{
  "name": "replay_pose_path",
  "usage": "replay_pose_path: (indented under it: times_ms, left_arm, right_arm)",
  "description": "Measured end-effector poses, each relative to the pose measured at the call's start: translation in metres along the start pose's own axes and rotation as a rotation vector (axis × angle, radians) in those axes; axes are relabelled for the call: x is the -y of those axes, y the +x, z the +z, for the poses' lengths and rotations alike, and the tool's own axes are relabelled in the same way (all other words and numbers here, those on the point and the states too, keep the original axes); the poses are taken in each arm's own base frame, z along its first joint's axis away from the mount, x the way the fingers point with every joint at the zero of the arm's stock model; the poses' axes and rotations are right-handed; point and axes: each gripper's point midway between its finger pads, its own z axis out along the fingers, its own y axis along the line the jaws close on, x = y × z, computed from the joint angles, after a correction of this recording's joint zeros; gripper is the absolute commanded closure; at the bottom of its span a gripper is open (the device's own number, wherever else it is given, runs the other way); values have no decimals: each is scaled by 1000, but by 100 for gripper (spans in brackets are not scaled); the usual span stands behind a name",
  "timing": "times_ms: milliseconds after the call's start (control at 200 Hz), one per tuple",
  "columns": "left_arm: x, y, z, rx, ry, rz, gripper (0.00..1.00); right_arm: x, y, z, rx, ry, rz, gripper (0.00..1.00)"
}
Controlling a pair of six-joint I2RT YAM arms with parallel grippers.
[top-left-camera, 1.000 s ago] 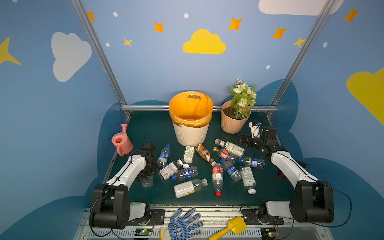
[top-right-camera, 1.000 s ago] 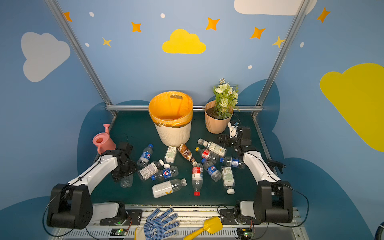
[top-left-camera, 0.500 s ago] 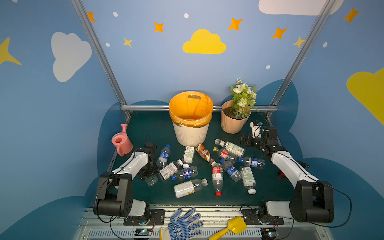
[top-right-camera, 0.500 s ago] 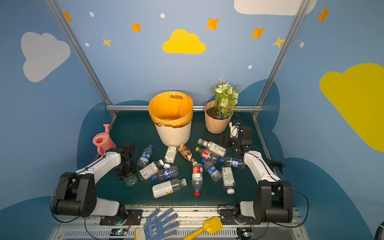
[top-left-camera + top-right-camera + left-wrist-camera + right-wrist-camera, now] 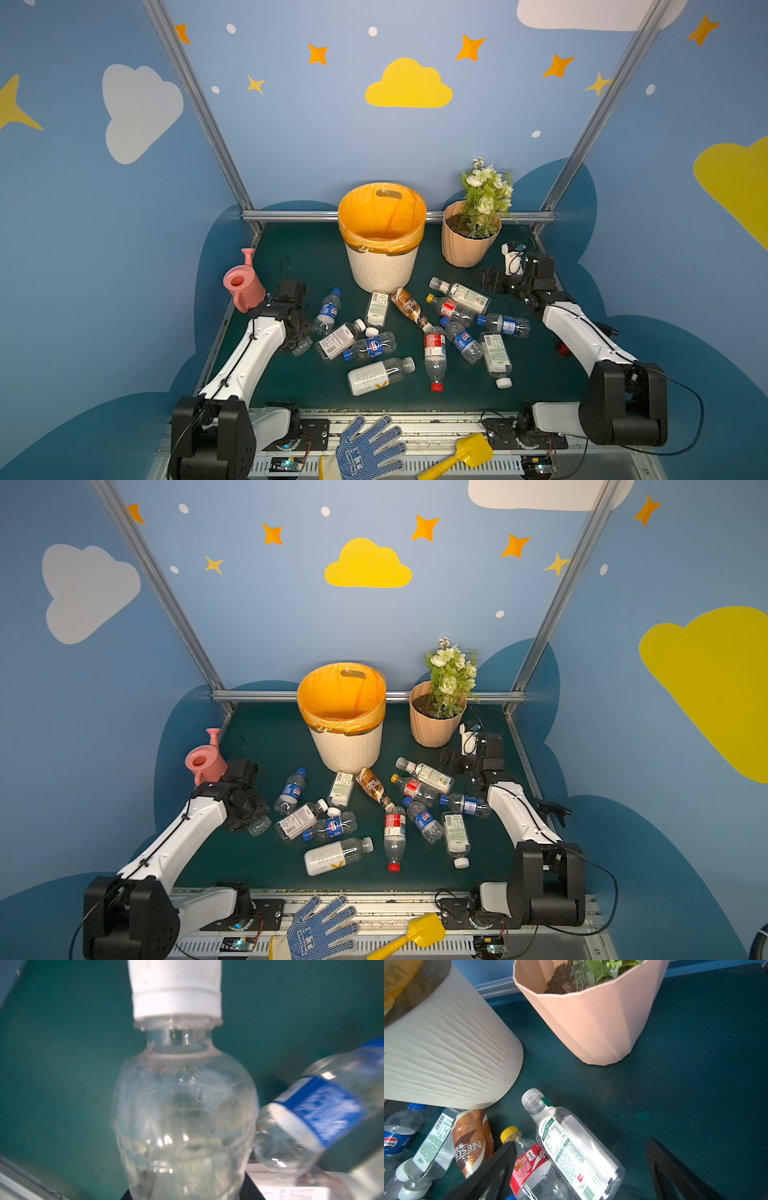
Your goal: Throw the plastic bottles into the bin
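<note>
Left claw (image 5: 296, 335) clenched on a white-capped bottle (image 5: 182, 1115); a straight lift clear of its blue-labelled neighbour (image 5: 322, 1115) should precede the swing to the bin (image 5: 381, 266). Right claw (image 5: 494, 281) hangs released.

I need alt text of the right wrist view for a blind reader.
A capless clear bottle with a white-green label lies on the dark green mat, seen between two wide-open black fingers. Behind it stand the cream bin and a peach flowerpot.

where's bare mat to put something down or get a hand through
Bare mat lies between the pink watering can and the bin, and along the front edge, before the plastic bottles. Crowded: the middle, in front of the bin.
</note>
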Motion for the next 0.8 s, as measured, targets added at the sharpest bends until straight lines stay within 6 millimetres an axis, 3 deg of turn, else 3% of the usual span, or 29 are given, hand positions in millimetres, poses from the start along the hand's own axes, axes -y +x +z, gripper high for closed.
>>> replay_pose_path:
  times_ms: [115,240,496,561,701,801]
  left_arm:
    - [7,-20,-26,109,73,-25,55]
    - [14,-52,-73,275,172,-52,56]
    - [38,-131,-217,683,408,-49,58]
    - [51,-148,-257,785,475,-25,58]
    - [89,-169,-317,934,597,61,58]
    - [126,-174,-344,1000,668,148,56]
  right_arm:
    - [0,-2,-2,8,2,6,4]
    - [0,-4,-3,13,3,14,4]
    - [1,-5,-5,21,4,29,5]
    - [0,-6,-7,29,4,29,5]
    - [-1,-10,-14,51,12,31,4]
    - [-1,-13,-20,68,20,32,4]
